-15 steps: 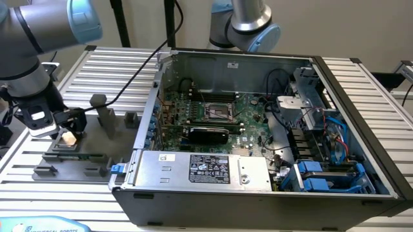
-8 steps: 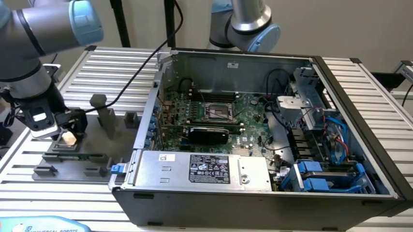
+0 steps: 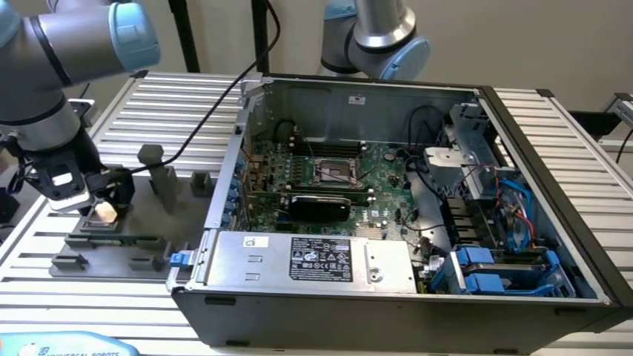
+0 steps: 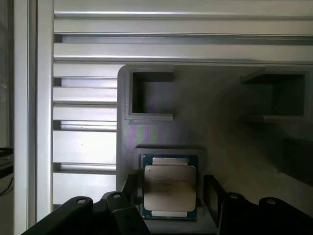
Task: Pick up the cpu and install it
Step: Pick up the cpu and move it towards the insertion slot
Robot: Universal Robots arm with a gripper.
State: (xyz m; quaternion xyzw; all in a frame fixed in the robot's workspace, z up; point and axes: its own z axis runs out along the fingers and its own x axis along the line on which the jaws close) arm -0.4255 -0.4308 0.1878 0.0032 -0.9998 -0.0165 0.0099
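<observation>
One arm (image 3: pixel 44 81) reaches down at 9 o'clock in the exterior view. Its gripper (image 3: pixel 99 200) is low over a grey fixture (image 3: pixel 118 256) on the slatted table (image 3: pixel 89 304).

Position of cpu (image 4: pixel 169 188): it lies flat, silver lid up, seated in a square recess of the fixture and not lifted. In the exterior view it sits at about 8 o'clock from the open case (image 3: pixel 396 308), well apart from it.

Gripper state: the jaws are spread wide with nothing held. The wrist view shows the fingers (image 4: pixel 211 193) flanking the recess, one on each side, with the cpu between them. Neither is seen pressing on the chip.

Fixture notes: two raised, open-sided holders stand on the plate near the cpu. In the exterior view, upright blocks (image 3: pixel 163 185) stand at 3 o'clock from the gripper.

Case notes: the side panel is off and the motherboard (image 3: pixel 381 189) is exposed.
- The socket (image 3: pixel 336 172) sits near the board's middle, a metal frame with a dark centre.
- A labelled power supply (image 3: pixel 316 261) is at 6 o'clock from the socket.
- Blue drive bays (image 3: pixel 494 271) are at 4 o'clock from it.
- A second arm (image 3: pixel 381 37) stands at 12 o'clock, behind the case.
- A black cable (image 3: pixel 213 111) runs from 12 o'clock down toward the fixture.
</observation>
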